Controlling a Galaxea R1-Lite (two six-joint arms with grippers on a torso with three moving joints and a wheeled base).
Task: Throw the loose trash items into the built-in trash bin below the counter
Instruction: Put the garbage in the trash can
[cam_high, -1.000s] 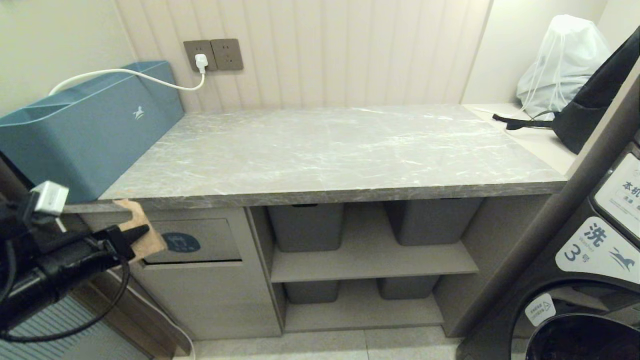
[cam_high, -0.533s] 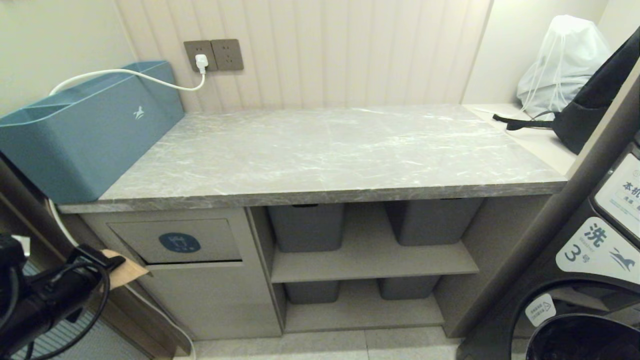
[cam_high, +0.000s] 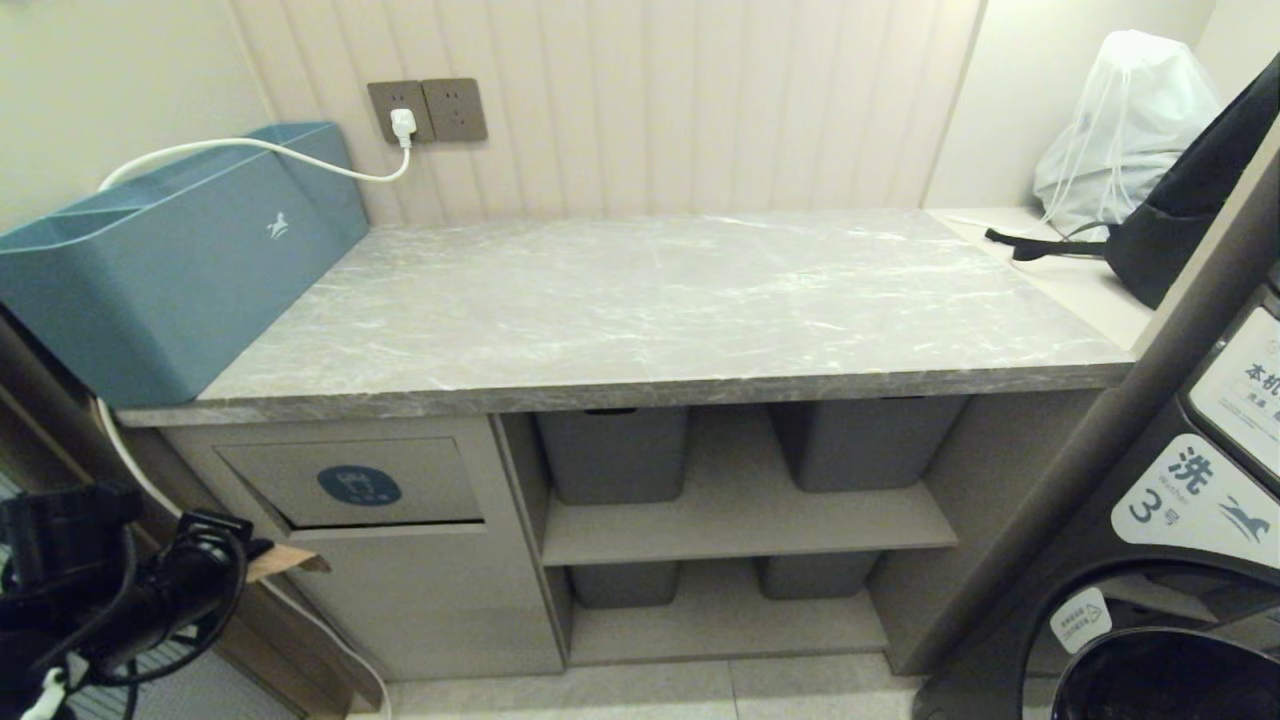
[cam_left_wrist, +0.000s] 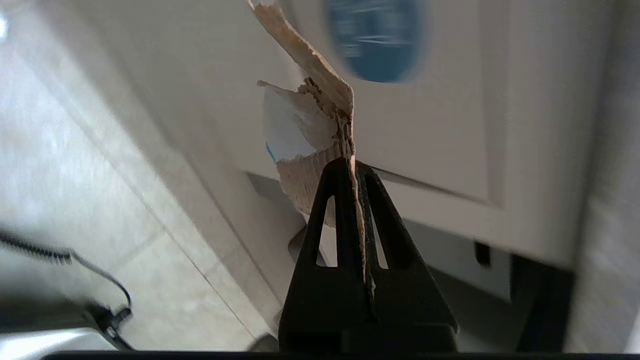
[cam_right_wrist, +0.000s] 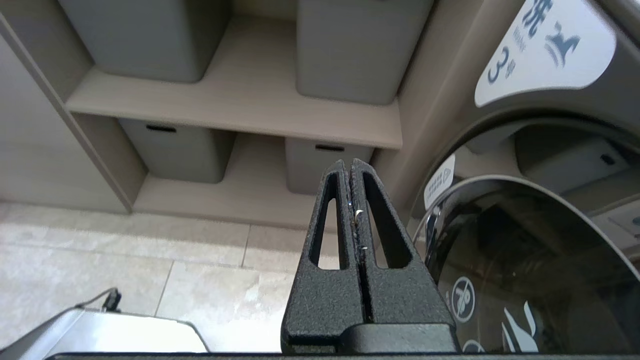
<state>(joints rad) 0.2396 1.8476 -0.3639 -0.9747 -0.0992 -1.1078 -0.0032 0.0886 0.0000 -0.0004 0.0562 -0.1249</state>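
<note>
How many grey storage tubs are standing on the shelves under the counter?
4. Two grey tubs stand on the upper shelf, left and right. Two more stand on the lower shelf, left and right, their upper parts hidden by the upper shelf.

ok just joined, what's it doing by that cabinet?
The left pincer is shut on a torn cardboard scrap, holding it low by the beige cabinet, just below and left of the bin flap with the blue sticker. The flap looks closed and the scrap is not in yet. The counter shows no other scraps. The right pincer is shut, holding nothing, parked facing the shelves and the washer.
</note>
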